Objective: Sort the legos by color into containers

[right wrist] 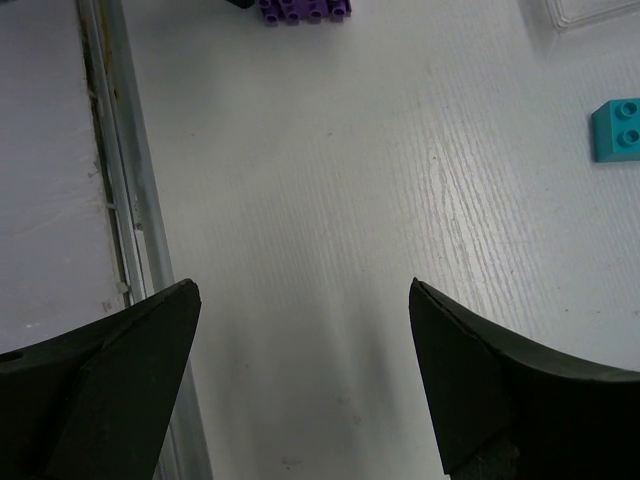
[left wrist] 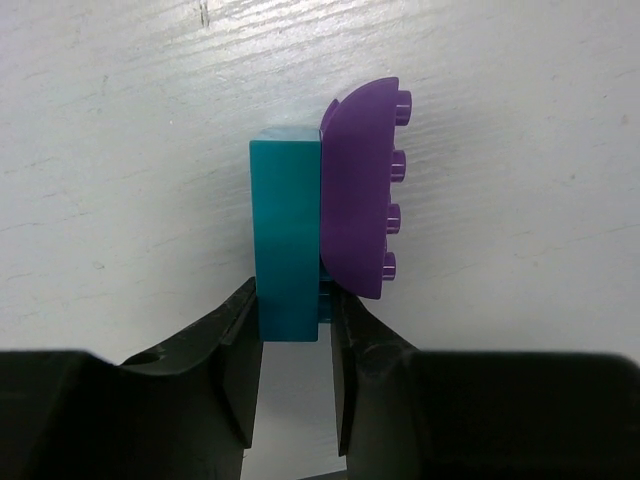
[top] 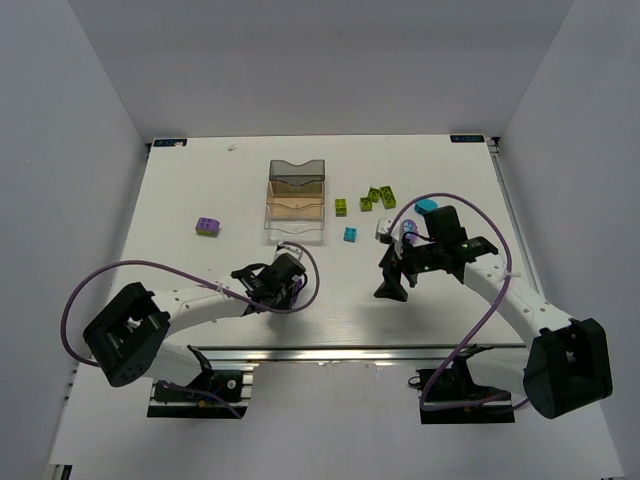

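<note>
Grip check: left gripper point(left wrist: 295, 345) has both fingers clamped on the near end of a teal brick point(left wrist: 285, 235). A purple rounded brick point(left wrist: 360, 190) sits flush against the teal one's right face and looks stuck to it, but I can't tell for sure. Both show against the white table point(left wrist: 120, 150); the wrist view doesn't show whether they are lifted or resting. Judged step: carry this pair to the containers point(top: 297, 200), three in a row just up-table from the left wrist in the top view. To do it well, note that two colours are joined, so dropping both in one bin would mis-sort. The purple piece probably has to come off first, maybe with the other arm's help. The hold is only on the brick's end, so move slowly without twisting or it could pivot out. Left arm pose: low, stretched from its base rightward across the near table, wrist near the centre. Right gripper point(right wrist: 302, 300) has fingers wide apart with nothing between them, pointing down at bare table. Its arm is bent in from the right base, with the wrist nearer than the loose green bricks point(top: 381, 196). In its wrist view a small cyan brick point(right wrist: 617, 128) lies off to the right and a studded purple brick point(right wrist: 305, 8) at the top edge.
</note>
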Robot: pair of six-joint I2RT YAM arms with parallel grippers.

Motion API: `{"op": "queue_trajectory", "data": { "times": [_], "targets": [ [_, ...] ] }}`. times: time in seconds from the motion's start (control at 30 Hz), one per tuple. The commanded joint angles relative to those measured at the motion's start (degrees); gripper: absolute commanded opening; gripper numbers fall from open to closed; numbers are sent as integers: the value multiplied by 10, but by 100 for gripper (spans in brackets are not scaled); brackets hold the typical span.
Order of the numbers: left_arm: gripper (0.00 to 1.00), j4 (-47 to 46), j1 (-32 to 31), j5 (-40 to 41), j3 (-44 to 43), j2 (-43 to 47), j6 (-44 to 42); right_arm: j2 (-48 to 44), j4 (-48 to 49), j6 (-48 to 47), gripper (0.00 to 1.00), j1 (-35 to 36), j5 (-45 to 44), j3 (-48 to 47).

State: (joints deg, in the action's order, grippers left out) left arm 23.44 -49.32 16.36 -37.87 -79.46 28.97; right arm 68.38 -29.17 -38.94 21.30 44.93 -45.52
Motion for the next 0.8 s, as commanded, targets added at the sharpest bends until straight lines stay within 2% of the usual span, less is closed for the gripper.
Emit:
{"op": "queue_trajectory", "data": {
  "times": [0.0,0.07,0.1,0.13,0.17,0.2,0.23,0.3,0.37,0.47,0.77],
  "targets": [
    [19,-32,-2,0,4,26,11,12,38,85,89,2,7,-4],
    [13,-50,-3,-13,5,45,21,23,53,146,87,2,19,-13],
    [9,-68,-3,-32,9,74,22,43,83,261,85,3,44,-19],
    [8,-87,-2,-49,10,85,28,58,110,300,84,6,62,-25],
    [8,-106,-2,-65,15,104,33,67,130,385,82,11,60,-26],
    [8,-125,-3,-80,18,126,43,81,158,449,89,31,12,-53],
    [8,-137,-3,-90,19,135,49,94,162,483,89,37,-6,-72],
    [7,-158,-3,-101,11,140,64,150,192,567,89,44,48,-115],
    [7,-161,-7,-99,-11,120,67,185,243,641,88,72,46,-137],
    [7,-163,-15,-96,-30,103,66,217,267,694,85,89,39,-155],
    [7,-172,-21,-92,-46,84,64,254,259,703,73,111,24,-172]
  ]
}}
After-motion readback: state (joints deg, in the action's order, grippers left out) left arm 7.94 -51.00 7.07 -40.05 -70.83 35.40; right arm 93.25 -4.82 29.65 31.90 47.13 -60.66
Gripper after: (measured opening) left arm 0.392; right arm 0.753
